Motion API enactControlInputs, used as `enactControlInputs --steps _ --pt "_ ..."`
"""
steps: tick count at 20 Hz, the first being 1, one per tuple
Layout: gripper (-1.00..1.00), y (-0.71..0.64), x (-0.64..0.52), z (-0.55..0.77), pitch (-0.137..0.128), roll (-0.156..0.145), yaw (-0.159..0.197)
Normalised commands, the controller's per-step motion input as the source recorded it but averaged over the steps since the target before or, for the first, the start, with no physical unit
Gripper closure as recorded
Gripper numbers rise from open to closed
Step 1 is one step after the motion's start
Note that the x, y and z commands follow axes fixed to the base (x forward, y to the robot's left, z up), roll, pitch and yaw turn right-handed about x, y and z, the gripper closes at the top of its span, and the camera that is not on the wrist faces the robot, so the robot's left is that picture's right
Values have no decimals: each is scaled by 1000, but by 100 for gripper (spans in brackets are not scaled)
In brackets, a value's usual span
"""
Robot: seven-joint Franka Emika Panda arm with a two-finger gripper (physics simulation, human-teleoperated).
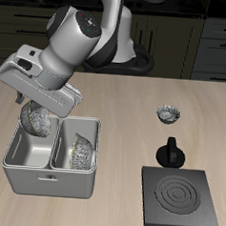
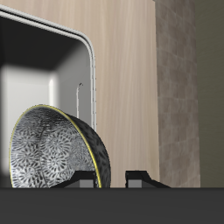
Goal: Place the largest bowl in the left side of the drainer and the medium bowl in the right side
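My gripper [image 1: 36,110] is open around the rim of the medium bowl [image 1: 38,120], a shiny grey bowl with a speckled inside. It stands tilted on edge in the drainer's [image 1: 48,182] compartment farther from the stove. The largest bowl [image 1: 79,150] lies tilted in the other compartment. In the wrist view the medium bowl [image 2: 57,150] shows beside my gripper [image 2: 111,179], above the drainer's pale inner wall [image 2: 44,74].
The smallest bowl [image 1: 168,115] sits on the table farther back. A flat black stove plate [image 1: 183,198] lies near the front edge, with a small black knob [image 1: 169,152] at its back edge. Dark cabinets stand behind the table.
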Motion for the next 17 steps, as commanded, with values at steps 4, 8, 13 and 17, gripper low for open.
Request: enactControlInputs --steps 4,8,13,17 --pt "-100 111 82 -100 2 35 19" --pt "-100 123 -64 -101 0 26 13" --pt "-100 257 -74 -76 -10 67 -4" --pt "-100 175 -212 -43 -9 25 11"
